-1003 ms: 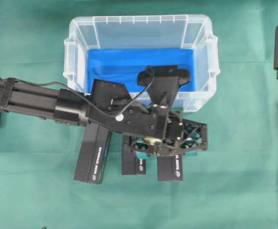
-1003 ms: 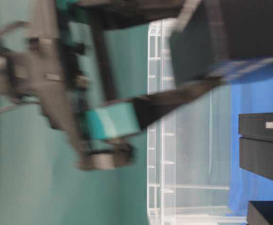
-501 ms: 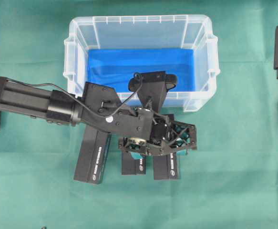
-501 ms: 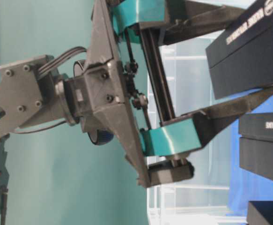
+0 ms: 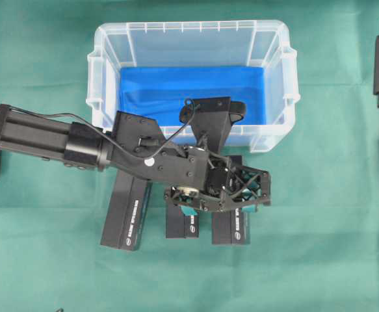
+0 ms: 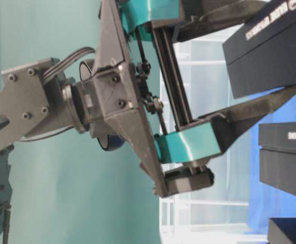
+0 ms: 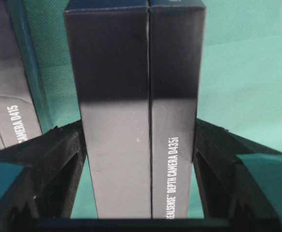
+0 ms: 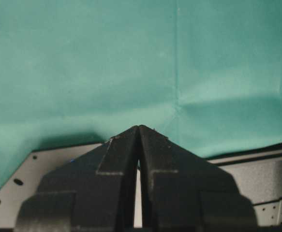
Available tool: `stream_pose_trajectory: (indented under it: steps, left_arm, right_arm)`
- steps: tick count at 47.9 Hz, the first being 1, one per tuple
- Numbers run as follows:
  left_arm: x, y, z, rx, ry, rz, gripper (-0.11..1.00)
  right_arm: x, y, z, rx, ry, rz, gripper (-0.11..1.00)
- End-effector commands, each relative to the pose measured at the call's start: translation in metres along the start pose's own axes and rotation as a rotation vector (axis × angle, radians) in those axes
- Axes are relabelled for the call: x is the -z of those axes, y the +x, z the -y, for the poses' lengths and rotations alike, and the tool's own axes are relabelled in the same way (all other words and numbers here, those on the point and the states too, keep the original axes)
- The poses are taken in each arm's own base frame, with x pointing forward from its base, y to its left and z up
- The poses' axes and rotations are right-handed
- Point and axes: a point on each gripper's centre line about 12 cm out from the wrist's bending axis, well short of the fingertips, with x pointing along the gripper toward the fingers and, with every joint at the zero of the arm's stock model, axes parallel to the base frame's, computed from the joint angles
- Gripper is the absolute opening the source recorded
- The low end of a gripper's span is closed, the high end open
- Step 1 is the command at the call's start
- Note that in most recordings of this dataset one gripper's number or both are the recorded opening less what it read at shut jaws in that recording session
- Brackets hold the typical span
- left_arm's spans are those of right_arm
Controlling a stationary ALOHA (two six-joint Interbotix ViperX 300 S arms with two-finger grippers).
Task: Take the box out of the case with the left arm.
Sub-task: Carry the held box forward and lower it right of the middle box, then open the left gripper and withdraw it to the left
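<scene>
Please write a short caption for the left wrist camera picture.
Left gripper clamps a black RealSense box between its fingers above the green cloth.

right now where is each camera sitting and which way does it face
Overhead: above, facing down on the case, left arm and left pincer.
Table-level: low on the cloth, facing sideways at the pincer gripping the box.
Left wrist: behind the pincer, facing along the box.
Right wrist: facing the cloth past the shut right pincer.
All but the right wrist show the box.

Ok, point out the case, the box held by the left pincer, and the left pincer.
case (image 5: 189, 27), overhead view, far rim.
held box (image 7: 131, 159), left wrist view, its facing side.
left pincer (image 7: 140, 145), left wrist view, midway between its fingertips.
</scene>
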Motion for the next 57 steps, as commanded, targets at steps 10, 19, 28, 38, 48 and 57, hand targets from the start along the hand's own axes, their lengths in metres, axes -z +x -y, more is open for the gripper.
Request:
stream_pose_trajectory:
  steps: [10,19,28,38,48,57]
  left_arm:
    - [-0.001,-0.032,0.011,0.075,-0.002,-0.008,0.91]
    - [-0.001,-0.032,0.01,0.07,-0.004,-0.008,0.9]
    - [-0.001,-0.033,0.01,0.072,-0.004,-0.008,0.9]
    - [-0.001,-0.043,0.015,0.096,-0.005,-0.011,0.9]
    - [-0.003,-0.069,0.023,0.116,-0.01,-0.013,0.9]
    - [-0.003,-0.093,0.033,0.12,-0.006,-0.01,0.9]
  right_arm:
    - [-0.002,-0.003,0.001,0.001,0.005,0.015,0.01]
    - [-0.002,-0.003,0.001,0.001,0.004,0.017,0.01]
    - [-0.001,-0.004,0.001,0.001,0.004,0.018,0.01]
    - [-0.001,-0.003,0.001,0.001,0.005,0.015,0.01]
    - [-0.002,-0.004,0.001,0.001,0.006,0.017,0.01]
    - [-0.001,-0.004,0.001,0.001,0.006,0.018,0.01]
